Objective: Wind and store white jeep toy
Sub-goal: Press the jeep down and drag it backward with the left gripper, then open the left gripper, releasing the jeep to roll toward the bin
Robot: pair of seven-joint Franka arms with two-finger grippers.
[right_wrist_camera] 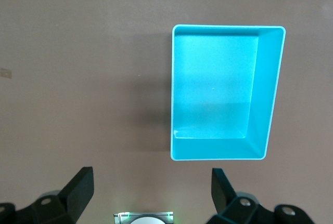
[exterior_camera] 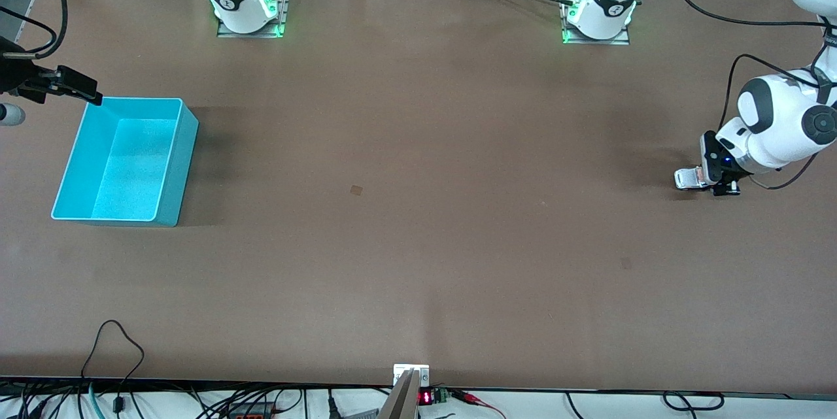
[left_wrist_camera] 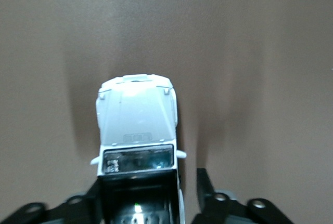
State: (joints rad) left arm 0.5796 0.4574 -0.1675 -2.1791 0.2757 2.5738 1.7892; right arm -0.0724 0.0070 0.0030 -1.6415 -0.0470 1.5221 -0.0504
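White jeep toy [exterior_camera: 686, 178] sits on the table [exterior_camera: 418, 210] at the left arm's end, between the left gripper's [exterior_camera: 709, 178] fingers; one finger appears against its side, the other stands just clear, so partly open, grip unclear; right gripper [right_wrist_camera: 151, 182] hangs wide open over table beside the turquoise bin [exterior_camera: 167, 164], waiting.
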